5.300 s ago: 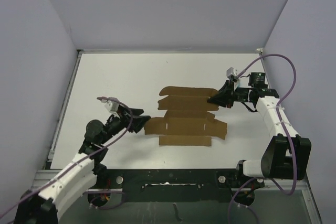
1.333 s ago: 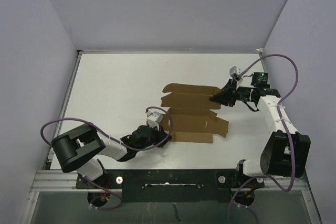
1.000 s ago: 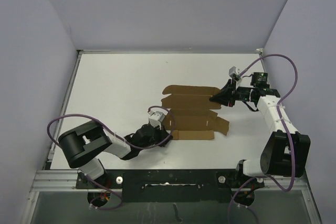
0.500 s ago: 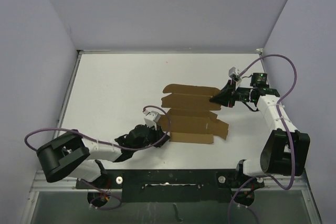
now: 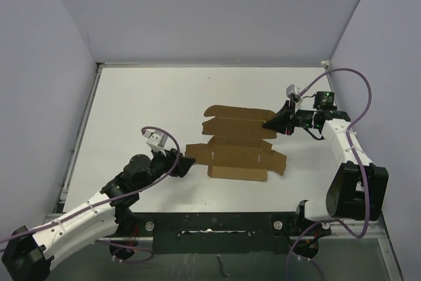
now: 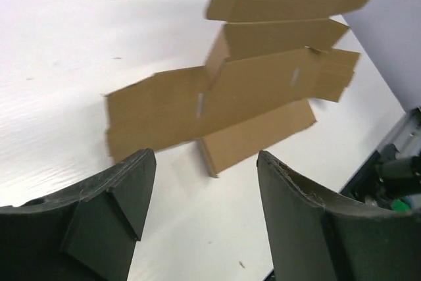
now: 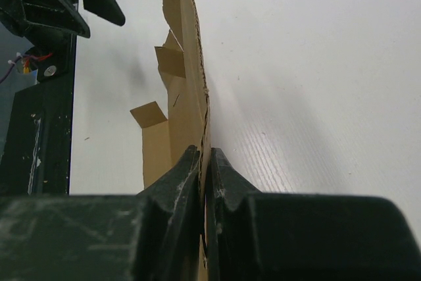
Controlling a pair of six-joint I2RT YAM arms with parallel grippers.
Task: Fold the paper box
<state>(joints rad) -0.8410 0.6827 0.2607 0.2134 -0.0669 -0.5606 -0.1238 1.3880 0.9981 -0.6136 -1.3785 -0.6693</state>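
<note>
Two risks: right fingers (image 7: pixel 172 192) pinch cardboard sheet (image 5: pixel 238 156) by thin edge, may tear or slip; left fingers (image 6: pixel 122 192), spread wide nearby, may shove sheet across counter (image 5: pixel 145 103).

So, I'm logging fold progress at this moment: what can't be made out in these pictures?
- Top external: whether the left gripper touches the paper box; its tips are dark and small there.
- Right wrist: the box's flaps and slits, since the sheet is seen edge-on. The right gripper covers the pinched edge.
- Left wrist: the box's far panel is cut off by the top edge, and its outlines are blurred.
- All views: the sheet's underside.
</note>
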